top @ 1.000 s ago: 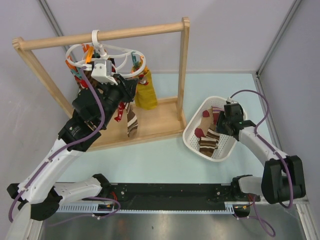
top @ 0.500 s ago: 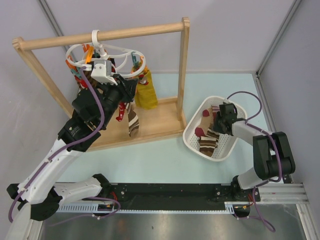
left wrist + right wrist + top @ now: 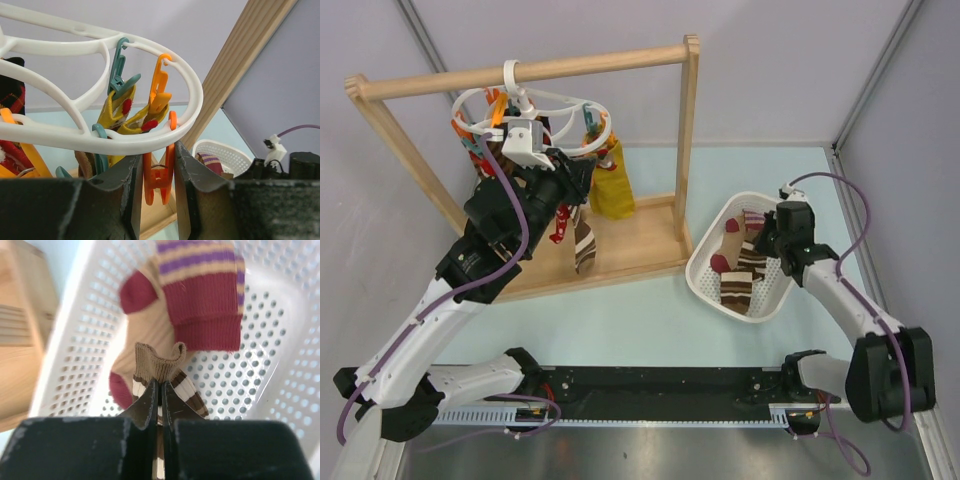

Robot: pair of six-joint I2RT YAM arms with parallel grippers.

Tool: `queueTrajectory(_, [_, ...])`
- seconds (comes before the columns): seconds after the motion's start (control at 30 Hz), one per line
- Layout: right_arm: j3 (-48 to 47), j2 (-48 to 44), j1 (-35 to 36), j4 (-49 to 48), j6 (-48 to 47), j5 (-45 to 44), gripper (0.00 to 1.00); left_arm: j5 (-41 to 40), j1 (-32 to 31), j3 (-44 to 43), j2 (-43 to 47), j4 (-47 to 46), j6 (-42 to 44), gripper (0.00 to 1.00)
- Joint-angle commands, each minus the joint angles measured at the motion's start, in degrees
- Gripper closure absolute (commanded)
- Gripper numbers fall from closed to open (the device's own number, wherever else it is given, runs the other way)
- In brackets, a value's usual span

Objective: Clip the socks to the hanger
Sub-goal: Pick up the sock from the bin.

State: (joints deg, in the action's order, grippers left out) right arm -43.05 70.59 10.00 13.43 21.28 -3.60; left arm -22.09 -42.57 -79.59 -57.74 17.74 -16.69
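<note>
No readable text or labels anywhere

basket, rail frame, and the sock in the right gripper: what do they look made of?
Basket: looks like moulded white plastic, smooth, slightly glossy, with regular punched holes.
Rail frame: pale wood, unpainted; grain lines show in the left wrist view.
Brown striped sock, pinched by the right gripper: ribbed knit, matte and soft; fibre can't be told.

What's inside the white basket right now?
The basket holds one brown sock with cream stripes, pinched by the right gripper, plus a tan sock with maroon toe and heel and a maroon cuff. Anything beneath them is covered.
</note>
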Motion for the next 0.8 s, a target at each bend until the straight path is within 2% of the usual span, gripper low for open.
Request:
queueTrajectory(0.0, [-0.4,-8.4,0.5,0.5,-4.1,3.0,1.00,-0.3,0.4,-1.4,0.6,-1.2,-0.8,1.00])
queueTrajectory(0.17, [-0.7,-16.8,2.7,-5.9,-9.2,8.5,1.00,-0.3,0.4,-1.4,0.7,-1.1,-0.7,1.00])
queueTrajectory(0.3, [-1.2,-20.0,6.3,-16.3,-11.9,13.2,1.00,-0.1,0.4,-1.5,0.6,-1.2,-0.8,1.00])
queueTrajectory(0.53, [-5.6,-18.6,14.7,-26.5,-18.0,19.2,1.00,0.9,0.4,-1.5,0.5,-1.8,-0.5,1.00])
queueTrajectory(0.77, [-10.2,-12.3,21.8,-37.1,-18.0,24.7,1.00,1.6,0.4,-1.4,0.6,-2.2,-0.5,1.00])
